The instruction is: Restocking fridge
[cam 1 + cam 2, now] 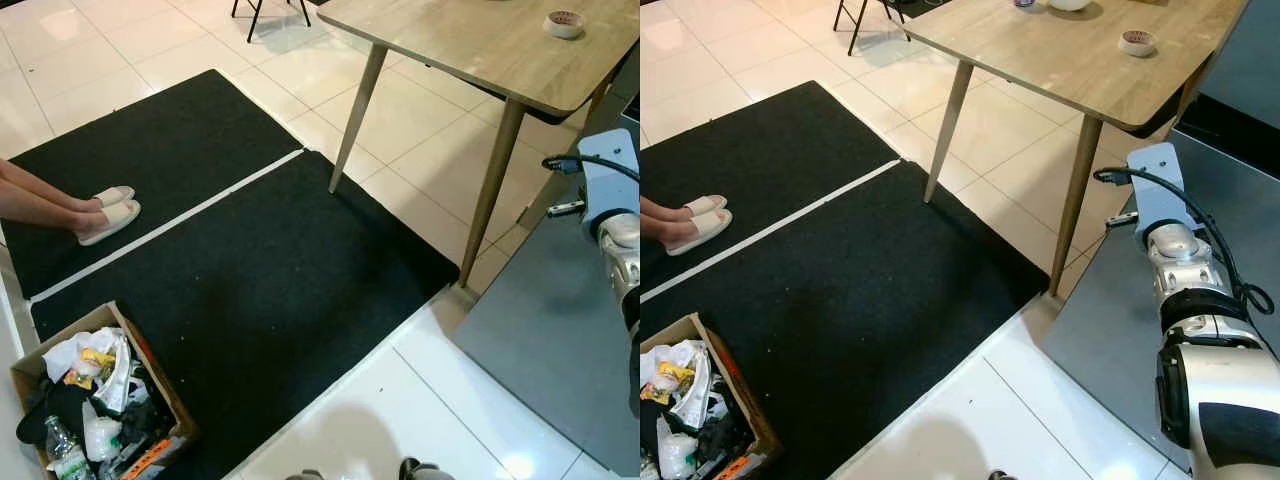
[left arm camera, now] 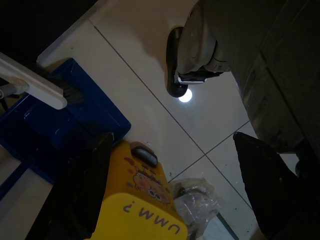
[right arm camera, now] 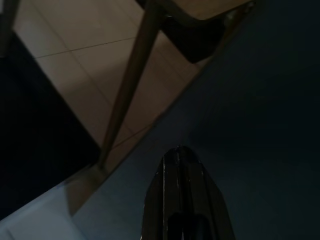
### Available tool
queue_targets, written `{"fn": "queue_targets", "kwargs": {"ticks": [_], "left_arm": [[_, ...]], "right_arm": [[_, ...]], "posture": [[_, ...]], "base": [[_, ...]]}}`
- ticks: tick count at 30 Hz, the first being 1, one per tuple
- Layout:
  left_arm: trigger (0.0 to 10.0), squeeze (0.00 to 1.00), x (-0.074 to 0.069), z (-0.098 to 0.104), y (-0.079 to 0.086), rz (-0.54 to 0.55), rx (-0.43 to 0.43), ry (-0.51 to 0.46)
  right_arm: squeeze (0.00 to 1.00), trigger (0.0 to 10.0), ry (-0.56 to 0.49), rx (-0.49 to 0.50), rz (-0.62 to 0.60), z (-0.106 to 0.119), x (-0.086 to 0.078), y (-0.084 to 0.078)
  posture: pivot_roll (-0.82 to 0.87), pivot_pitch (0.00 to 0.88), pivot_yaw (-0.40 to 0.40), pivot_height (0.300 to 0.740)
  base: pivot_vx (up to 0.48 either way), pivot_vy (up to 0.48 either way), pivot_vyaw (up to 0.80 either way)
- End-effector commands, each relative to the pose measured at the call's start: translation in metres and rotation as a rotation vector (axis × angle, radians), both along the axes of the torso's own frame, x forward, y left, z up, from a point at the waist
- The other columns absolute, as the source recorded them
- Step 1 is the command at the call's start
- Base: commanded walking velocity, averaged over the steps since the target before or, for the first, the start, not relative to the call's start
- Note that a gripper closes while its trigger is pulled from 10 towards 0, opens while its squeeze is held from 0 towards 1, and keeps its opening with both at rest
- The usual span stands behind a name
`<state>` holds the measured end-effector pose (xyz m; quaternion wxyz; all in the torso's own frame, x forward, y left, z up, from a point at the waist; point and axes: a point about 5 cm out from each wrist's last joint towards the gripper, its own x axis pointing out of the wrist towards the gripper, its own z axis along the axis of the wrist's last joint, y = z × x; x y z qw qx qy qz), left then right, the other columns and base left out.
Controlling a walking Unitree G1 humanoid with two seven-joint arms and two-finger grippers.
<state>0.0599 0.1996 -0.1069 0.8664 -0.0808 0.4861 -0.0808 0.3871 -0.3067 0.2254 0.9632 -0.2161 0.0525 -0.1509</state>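
Groceries sit in a cardboard box (image 1: 165, 395) at the near left corner of the black mat (image 1: 260, 290). I can see a bottle (image 1: 65, 450) and some packets in it. A person's feet in white slippers (image 1: 110, 215) rest on the far left edge of the mat. A wooden worktop (image 1: 480, 40) stands past the far right corner of the mat, with a tape roll (image 1: 565, 23) near its right edge.

The right arm (image 1: 1185, 270) reaches out over a flat grey panel (image 1: 1120, 330) on the right. I think this panel is the fridge door. The right jaws are pressed together, and their black fingers (image 3: 170, 200) point at the panel. I cannot tell if they touch it.

The left arm hangs low. The left jaws are wide apart and hold nothing. Under them, on the white floor, are a yellow pack (image 2: 145, 205), a blue dustpan (image 2: 60, 115) and a clear bag (image 2: 197, 200).

The step looks like work on the fridge door. The arm may be about to pull it open for food to go in, or it may be pushing it closed. The pictures fit both. Either way, the right arm needs a firm, careful push or pull on the door.
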Motion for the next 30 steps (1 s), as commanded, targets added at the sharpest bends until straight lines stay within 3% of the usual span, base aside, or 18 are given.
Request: {"fn": "queue_targets", "kwargs": {"ticks": [1,3,7,15,17,21,23,27,30], "left_arm": [[10.0,0.0,-0.015,-0.004,-0.005,-0.028,-0.02,0.059],[10.0,0.0,-0.016,-0.004,-0.005,-0.028,-0.019,0.06],[10.0,0.0,-0.023,-0.003,-0.002,-0.023,-0.015,0.066],[10.0,0.0,-0.028,-0.004,-0.003,-0.026,-0.017,0.073],[10.0,0.0,-0.024,-0.004,-0.003,-0.026,-0.014,0.069],[10.0,0.0,-0.022,-0.003,-0.002,-0.025,-0.013,0.065],[10.0,0.0,-0.019,-0.003,-0.002,-0.019,-0.009,0.061],[10.0,0.0,-0.014,-0.004,-0.003,-0.012,-0.005,0.062],[10.0,0.0,-0.014,-0.004,-0.003,-0.01,-0.004,0.063]], "right_arm": [[0.0,10.0,0.004,-0.033,-0.033,-0.002,-0.003,-0.006],[0.0,10.0,0.004,-0.063,-0.043,0.001,-0.003,-0.007],[0.0,10.0,0.023,-0.221,-0.128,0.014,-0.006,-0.019],[0.0,10.0,-0.071,-0.224,-0.202,0.034,-0.006,-0.023],[0.0,10.0,-0.171,-0.149,-0.203,0.05,-0.003,-0.017],[0.0,10.0,-0.169,-0.129,-0.185,0.049,-0.001,-0.015],[0.0,10.0,-0.086,-0.059,-0.109,0.027,0.001,-0.008],[0.0,10.0,0.229,0.032,0.131,-0.053,-0.006,0.019],[0.0,10.0,0.292,0.051,0.17,-0.071,-0.01,0.024]], "posture": [[0.09,0.222,0.034,0.74],[0.09,0.228,0.032,0.74],[0.1,0.252,0.029,0.74],[0.1,0.26,0.03,0.74],[0.1,0.253,0.026,0.74],[0.1,0.246,0.024,0.74],[0.09,0.234,0.021,0.74],[0.08,0.207,0.017,0.74],[0.08,0.203,0.016,0.74]], "base": [[0.0,0.0,0.0],[0.0,0.0,0.0],[0.0,0.0,0.0],[0.0,0.0,0.0],[0.0,0.0,0.0],[0.0,0.0,0.0],[0.0,0.0,0.0],[0.0,0.0,0.0],[0.0,0.0,0.0]]}}
